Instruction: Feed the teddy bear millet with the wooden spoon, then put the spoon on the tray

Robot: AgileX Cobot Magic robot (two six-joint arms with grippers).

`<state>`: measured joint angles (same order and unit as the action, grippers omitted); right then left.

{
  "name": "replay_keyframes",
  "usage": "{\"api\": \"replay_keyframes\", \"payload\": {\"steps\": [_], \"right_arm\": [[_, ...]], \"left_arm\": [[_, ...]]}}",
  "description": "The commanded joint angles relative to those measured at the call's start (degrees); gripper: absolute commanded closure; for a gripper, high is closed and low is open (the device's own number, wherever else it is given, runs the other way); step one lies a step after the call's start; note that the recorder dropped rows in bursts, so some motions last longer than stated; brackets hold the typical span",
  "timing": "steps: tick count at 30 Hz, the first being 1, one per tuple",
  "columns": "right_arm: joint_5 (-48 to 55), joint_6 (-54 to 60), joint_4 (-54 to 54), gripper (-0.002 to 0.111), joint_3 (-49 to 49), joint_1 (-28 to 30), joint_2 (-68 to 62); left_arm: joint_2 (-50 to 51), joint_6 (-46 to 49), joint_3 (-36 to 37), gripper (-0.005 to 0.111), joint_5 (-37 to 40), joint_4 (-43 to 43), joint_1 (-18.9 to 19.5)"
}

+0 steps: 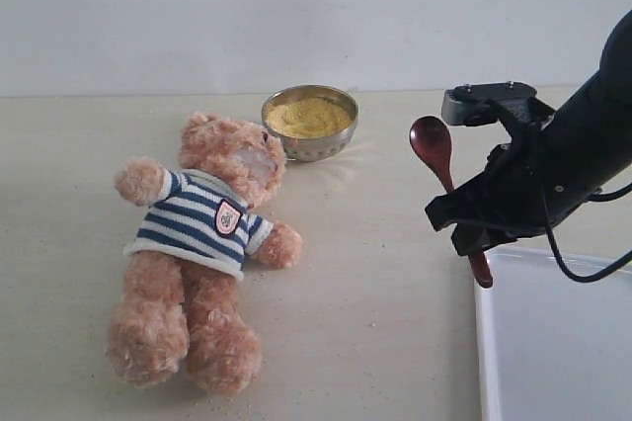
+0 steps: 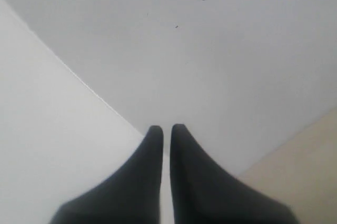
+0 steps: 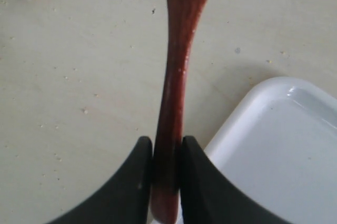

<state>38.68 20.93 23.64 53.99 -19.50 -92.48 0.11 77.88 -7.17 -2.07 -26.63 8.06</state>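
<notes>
Right of centre in the exterior view, the right hand (image 1: 464, 228) is clamped on the wooden spoon (image 1: 441, 166). It grips low on the handle, so most of the spoon stands out above the fingers. The oval bowl points up and leans slightly toward the left of the frame. The short handle end pokes out below the hand, just over the tray's (image 1: 553, 342) upper-left corner in the lower right of the frame.

The right wrist view confirms the grip: both dark fingers (image 3: 131, 182) of the right hand (image 3: 167, 145) press against the reddish handle (image 3: 176, 77) on either side. The white tray (image 3: 274, 145) lies just beside them, and scattered grains (image 3: 84, 111) dot the counter (image 3: 79, 66).

The teddy bear (image 1: 202, 243) lies on its back in the left half of the exterior frame, well apart from the spoon, with its head toward the top. The metal bowl (image 1: 316, 147) sits just beside its head at upper centre, filled with yellow millet (image 1: 308, 117). The spoon's bowl is level with it, to its right, with bare counter (image 1: 375, 322) between them.

The left hand (image 2: 166, 132) shows only in its own wrist view. Its two dark fingertips are drawn together to a thin slit with nothing between them, facing a pale blank surface.
</notes>
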Motion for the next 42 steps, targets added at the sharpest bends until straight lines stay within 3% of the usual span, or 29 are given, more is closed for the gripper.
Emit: {"api": "replay_keyframes", "payload": {"steps": [1,7,9,11,15,26,30,35,42], "right_arm": [[-0.3,0.6,0.2,0.108,-0.2,0.1,0.6],[-0.6,0.6,0.4,0.108,-0.2,0.1,0.6],[0.0,0.6,0.4,0.108,-0.2,0.1,0.6],[0.2,0.6,0.4,0.108,-0.2,0.1,0.6],[-1.3,0.6,0.4,0.108,-0.2,0.1,0.6],[-1.1,0.6,0.5,0.108,-0.2,0.1,0.6],[-1.1,0.6,0.5,0.108,-0.2,0.1,0.6],[-1.2,-1.2,-5.0,0.108,-0.2,0.2,0.6],[0.5,-19.0,-22.7,0.108,-0.2,5.2,-0.1]], "left_arm": [[-0.1,-0.3,0.6,0.102,0.0,10.8,-0.1],[-0.1,-0.3,1.3,0.102,0.8,10.8,-0.1],[-0.1,-4.5,1.5,0.102,2.1,9.5,-0.1],[-0.1,-12.1,2.9,0.102,5.4,9.5,-0.1],[-0.1,-36.8,7.2,0.102,0.9,9.5,-0.1],[-0.1,-69.6,7.2,0.102,10.5,9.5,0.1],[-0.1,-70.3,7.2,0.102,19.6,9.7,0.1],[-0.1,-70.3,7.2,0.102,19.2,9.7,0.1],[-0.1,-70.3,7.2,0.102,18.8,9.7,0.1]]}}
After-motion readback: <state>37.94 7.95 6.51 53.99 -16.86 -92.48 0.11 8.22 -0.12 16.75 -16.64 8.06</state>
